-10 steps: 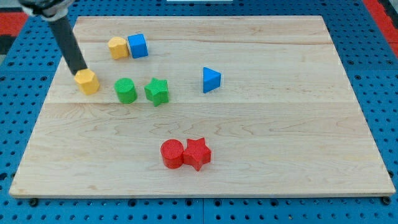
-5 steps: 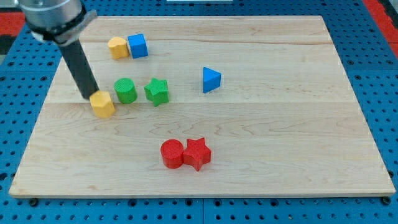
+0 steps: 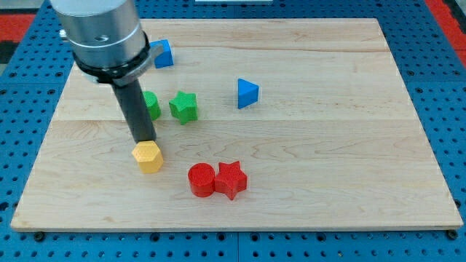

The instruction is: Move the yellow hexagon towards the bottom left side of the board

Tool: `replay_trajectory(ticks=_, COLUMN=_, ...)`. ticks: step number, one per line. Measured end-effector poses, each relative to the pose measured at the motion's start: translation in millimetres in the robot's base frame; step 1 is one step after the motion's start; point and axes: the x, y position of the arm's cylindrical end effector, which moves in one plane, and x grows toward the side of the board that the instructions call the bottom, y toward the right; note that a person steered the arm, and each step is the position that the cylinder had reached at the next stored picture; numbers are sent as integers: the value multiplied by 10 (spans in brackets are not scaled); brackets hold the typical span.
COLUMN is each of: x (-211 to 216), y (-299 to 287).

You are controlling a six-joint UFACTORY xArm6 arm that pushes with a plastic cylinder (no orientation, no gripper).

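The yellow hexagon (image 3: pixel 148 156) lies on the wooden board (image 3: pixel 328 160), left of centre and toward the view's bottom. My tip (image 3: pixel 144 141) touches the hexagon's upper edge, just above it in the view. The rod rises up and to the left to the grey arm body (image 3: pixel 100 33). The red cylinder (image 3: pixel 201 180) is a short way to the right of the hexagon.
A red star (image 3: pixel 231 179) touches the red cylinder. A green cylinder (image 3: pixel 151 106), partly behind the rod, and a green star (image 3: pixel 183 106) lie above the hexagon. A blue triangle (image 3: pixel 247 93) lies at centre right. A blue cube (image 3: pixel 163 54) shows partly behind the arm.
My tip has pushed the yellow hexagon down and to the right, from beside the green cylinder to near the red cylinder. The arm now hides the second yellow block at the top left.
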Motion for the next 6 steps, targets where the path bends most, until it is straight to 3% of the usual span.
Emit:
replay_trajectory(ticks=3, x=16, y=666)
replay_trajectory(ticks=4, x=200, y=684)
replay_trajectory(ticks=6, x=280, y=-147)
